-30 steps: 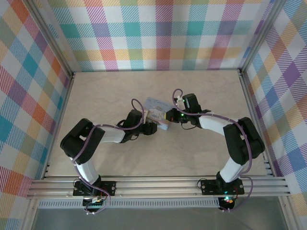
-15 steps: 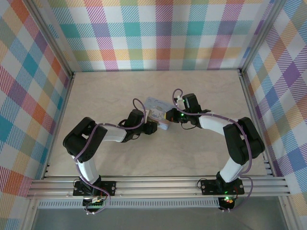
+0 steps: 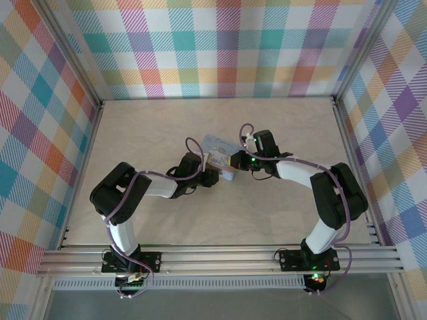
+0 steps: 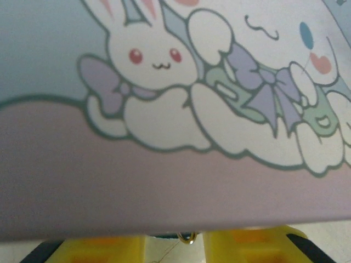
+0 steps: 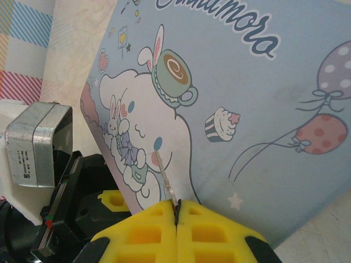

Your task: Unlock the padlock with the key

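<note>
Bright plaid booth, evenly lit.
Pastel checked fabric walls (image 3: 227, 47) enclose a pale beige marbled worktop (image 3: 147, 133); silver aluminium frame rails (image 3: 220, 252) run along its near edge.

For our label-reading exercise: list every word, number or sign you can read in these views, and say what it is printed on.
"nnamoro": dark blue script on the tin box, its start cut off by the frame's top edge.
Sticker on the silvery block: print too small to read.
</note>
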Tool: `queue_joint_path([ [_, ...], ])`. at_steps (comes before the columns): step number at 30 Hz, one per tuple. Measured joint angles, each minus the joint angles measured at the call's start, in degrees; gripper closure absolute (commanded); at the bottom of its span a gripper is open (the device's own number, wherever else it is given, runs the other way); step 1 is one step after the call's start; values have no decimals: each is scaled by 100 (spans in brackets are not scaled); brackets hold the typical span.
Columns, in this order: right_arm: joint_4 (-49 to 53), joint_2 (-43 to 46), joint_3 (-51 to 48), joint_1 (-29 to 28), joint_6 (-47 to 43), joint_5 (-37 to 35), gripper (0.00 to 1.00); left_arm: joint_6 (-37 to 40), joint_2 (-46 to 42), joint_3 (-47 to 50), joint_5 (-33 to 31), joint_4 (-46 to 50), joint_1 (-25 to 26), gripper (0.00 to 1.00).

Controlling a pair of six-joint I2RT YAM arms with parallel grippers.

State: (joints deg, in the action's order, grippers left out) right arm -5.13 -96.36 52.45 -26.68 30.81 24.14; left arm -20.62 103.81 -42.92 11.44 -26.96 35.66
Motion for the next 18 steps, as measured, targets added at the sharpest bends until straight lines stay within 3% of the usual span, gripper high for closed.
queue_joint_path([
  [11,-39,107,-63,-39,-44,-160,100,-136,-11,0,-63,-2,17,79],
  [18,37,992,-570,-74,-348,-546,100,-509,-354,-9,-26,413,20,79],
])
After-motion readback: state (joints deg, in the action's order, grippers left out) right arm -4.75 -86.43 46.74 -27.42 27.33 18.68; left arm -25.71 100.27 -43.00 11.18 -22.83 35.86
